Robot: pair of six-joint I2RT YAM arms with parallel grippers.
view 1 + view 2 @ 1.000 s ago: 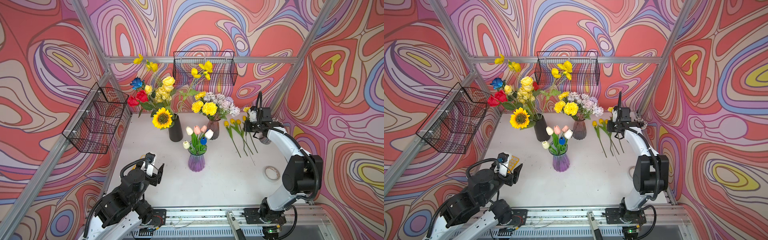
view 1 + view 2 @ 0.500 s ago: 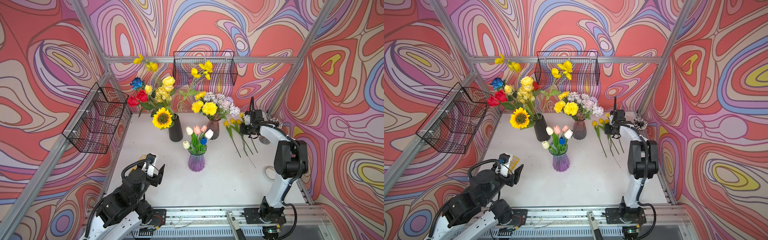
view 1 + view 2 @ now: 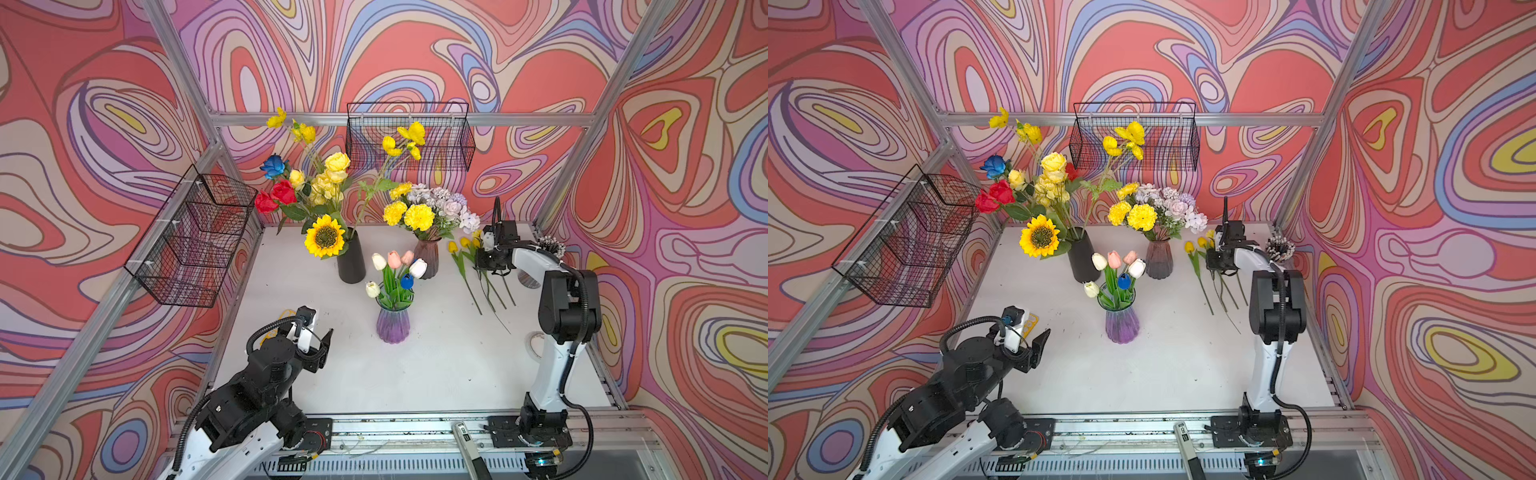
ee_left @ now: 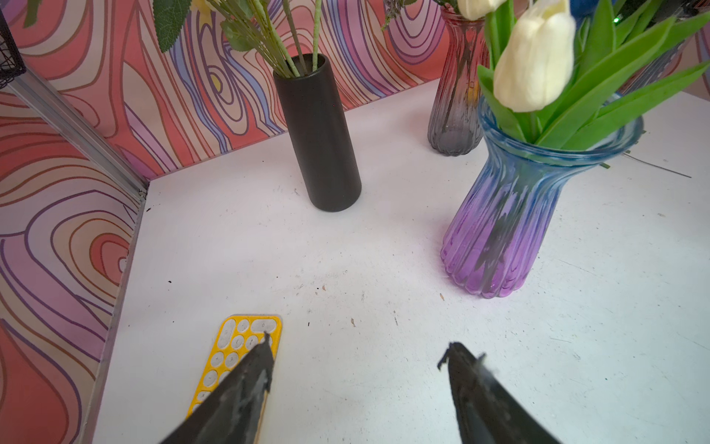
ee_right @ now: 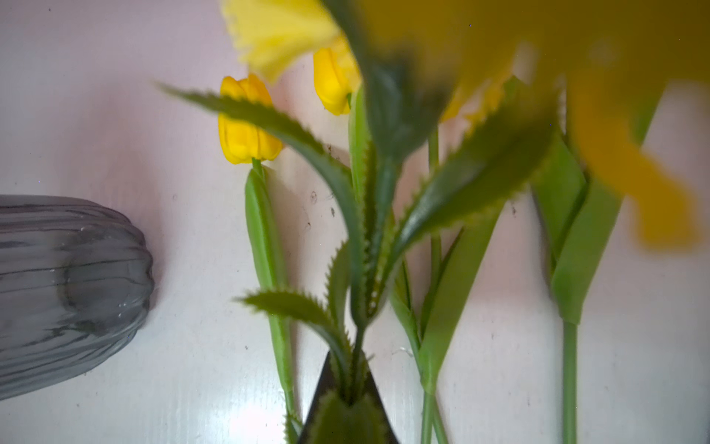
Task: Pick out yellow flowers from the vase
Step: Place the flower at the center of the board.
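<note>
Clock set on the white tabletop (image 3: 436, 374) in the top views, 12 at the back wall. Over the last second the right arm folded its elbow upright and brought the right gripper (image 5: 347, 384) lower and toward 9, so it now hangs just above the yellow tulips (image 3: 453, 246) lying loose at about 2 o'clock. Its jaws are clamped tight on a green stem with saw-edged leaves (image 5: 369, 230). The bloom is a yellow blur right at the lens, so I cannot tell its type. The left gripper (image 4: 355, 346) has not moved: at 8 o'clock, spread wide, nothing in it, over a yellow keypad (image 4: 246, 346). Reading: this stem is on its way down to join the pile, release not yet made. Yellow still standing: pom-pom marigolds (image 3: 419, 217) in the smoky ribbed glass vase (image 3: 427, 257) at 1, and a sunflower (image 3: 325, 237) plus roses in the black cylinder vase (image 3: 351, 262) at 11. Task well short of done.
</note>
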